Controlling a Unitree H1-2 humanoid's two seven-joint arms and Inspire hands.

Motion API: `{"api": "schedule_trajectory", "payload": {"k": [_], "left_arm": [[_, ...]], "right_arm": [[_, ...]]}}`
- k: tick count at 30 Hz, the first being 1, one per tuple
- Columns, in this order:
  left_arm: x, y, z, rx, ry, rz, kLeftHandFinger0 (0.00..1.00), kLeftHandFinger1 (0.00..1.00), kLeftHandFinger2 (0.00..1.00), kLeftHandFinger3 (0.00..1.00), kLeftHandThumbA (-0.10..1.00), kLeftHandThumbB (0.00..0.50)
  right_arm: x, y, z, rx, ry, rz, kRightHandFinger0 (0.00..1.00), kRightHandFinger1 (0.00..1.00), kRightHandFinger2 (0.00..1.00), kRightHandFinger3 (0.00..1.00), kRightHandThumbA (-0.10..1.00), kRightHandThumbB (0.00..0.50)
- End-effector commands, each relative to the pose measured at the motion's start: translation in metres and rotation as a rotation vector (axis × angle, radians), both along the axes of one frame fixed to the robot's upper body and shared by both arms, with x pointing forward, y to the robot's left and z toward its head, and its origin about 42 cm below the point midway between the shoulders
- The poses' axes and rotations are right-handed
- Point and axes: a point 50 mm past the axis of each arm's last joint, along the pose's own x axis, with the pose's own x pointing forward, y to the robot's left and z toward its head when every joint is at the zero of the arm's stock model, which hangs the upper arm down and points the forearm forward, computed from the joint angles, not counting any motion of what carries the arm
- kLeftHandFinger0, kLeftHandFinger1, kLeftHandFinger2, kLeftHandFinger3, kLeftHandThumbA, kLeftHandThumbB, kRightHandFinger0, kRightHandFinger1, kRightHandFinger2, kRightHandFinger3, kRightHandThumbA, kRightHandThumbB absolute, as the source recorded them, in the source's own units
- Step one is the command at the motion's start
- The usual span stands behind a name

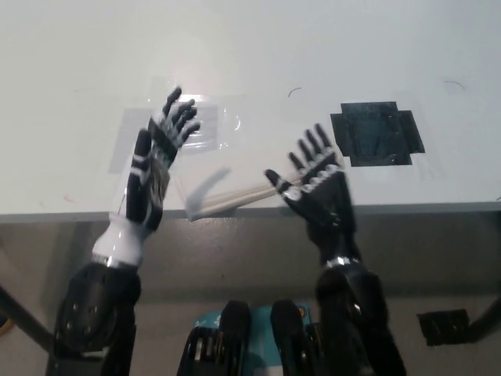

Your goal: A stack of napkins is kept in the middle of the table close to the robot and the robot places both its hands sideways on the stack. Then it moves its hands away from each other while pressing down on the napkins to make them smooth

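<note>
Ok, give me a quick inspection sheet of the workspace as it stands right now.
Surface: white table, front edge near the robot.
Job's things: white stack of napkins at the front edge, between the hands, blurred.
Clutter: clear plastic sheet left of centre; black cross-shaped marker at right.
Hands: left hand open, over the plastic sheet; black right hand open, at the stack's right end.
Cables: nothing seen.
Surroundings: grey floor below the edge.

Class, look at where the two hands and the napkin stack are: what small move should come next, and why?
Probably lower both hands sideways onto the napkin stack. The left hand and right hand are open on either side of it near the table edge, neither pressing down yet.
</note>
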Motion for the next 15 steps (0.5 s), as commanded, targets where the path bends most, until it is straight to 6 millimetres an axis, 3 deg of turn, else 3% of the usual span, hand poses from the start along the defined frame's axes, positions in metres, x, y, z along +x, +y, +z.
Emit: {"api": "schedule_trajectory", "payload": {"k": [1,4,5,7,9,11,13,15], "left_arm": [[-0.048,0.004,0.029,0.062,-0.182,-0.111,1.0,1.0,1.0,1.0,1.0,0.387],[-0.058,0.012,0.026,0.075,-0.181,-0.114,1.0,1.0,1.0,1.0,1.0,0.382],[-0.062,0.015,0.024,0.082,-0.184,-0.115,1.0,1.0,1.0,1.0,1.0,0.379],[-0.068,0.017,0.022,0.084,-0.176,-0.114,1.0,1.0,1.0,1.0,1.0,0.379],[-0.075,0.019,0.022,0.089,-0.183,-0.115,1.0,1.0,1.0,1.0,1.0,0.377],[-0.087,0.02,0.025,0.09,-0.19,-0.117,1.0,1.0,1.0,1.0,1.0,0.391],[-0.095,0.021,0.024,0.094,-0.199,-0.121,1.0,1.0,1.0,1.0,1.0,0.392],[-0.105,0.022,0.021,0.107,-0.22,-0.115,1.0,1.0,1.0,1.0,1.0,0.392]], "right_arm": [[-0.081,-0.053,0.189,-0.231,-0.752,-0.147,1.0,1.0,1.0,1.0,1.0,0.34],[-0.088,-0.073,0.212,-0.254,-0.781,-0.216,1.0,1.0,1.0,1.0,1.0,0.354],[-0.087,-0.084,0.219,-0.271,-0.792,-0.234,1.0,1.0,1.0,1.0,1.0,0.336],[-0.092,-0.093,0.223,-0.274,-0.801,-0.234,1.0,1.0,1.0,1.0,1.0,0.334],[-0.106,-0.104,0.235,-0.308,-0.868,-0.241,1.0,1.0,1.0,1.0,1.0,0.352],[-0.135,-0.105,0.242,-0.324,-0.95,-0.224,1.0,1.0,1.0,1.0,1.0,0.358],[-0.153,-0.103,0.24,-0.319,-0.974,-0.187,1.0,1.0,1.0,1.0,1.0,0.409],[-0.174,-0.102,0.226,-0.326,-0.967,-0.142,1.0,1.0,1.0,1.0,1.0,0.416]]}}
